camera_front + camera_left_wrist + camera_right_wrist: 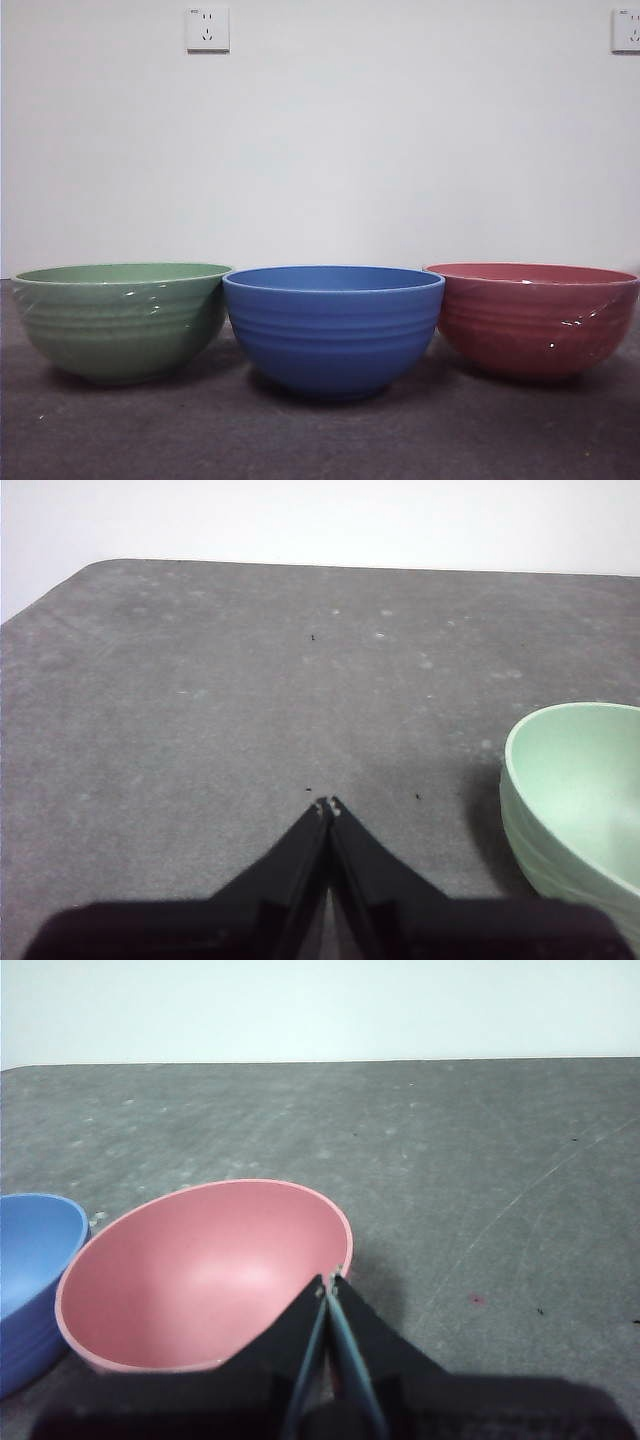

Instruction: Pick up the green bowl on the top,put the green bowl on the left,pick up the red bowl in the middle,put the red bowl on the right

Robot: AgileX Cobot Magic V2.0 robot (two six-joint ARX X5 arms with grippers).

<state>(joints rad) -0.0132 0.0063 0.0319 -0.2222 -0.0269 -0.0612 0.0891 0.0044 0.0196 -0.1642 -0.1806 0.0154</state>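
Note:
The green bowl (120, 320) stands upright on the table at the left of the front view. The red bowl (535, 318) stands upright at the right. A blue ribbed bowl (333, 328) stands between them, close to both. My left gripper (329, 805) is shut and empty above the bare mat, with the green bowl (580, 800) off to its side. My right gripper (331, 1280) is shut and empty, its tips over the rim of the red bowl (200, 1275). Neither arm shows in the front view.
The grey mat (320, 440) covers the table. A white wall with two sockets (207, 29) stands behind. The blue bowl (30, 1260) shows beside the red one in the right wrist view. The mat's far edge and rounded corner (100, 570) show in the left wrist view.

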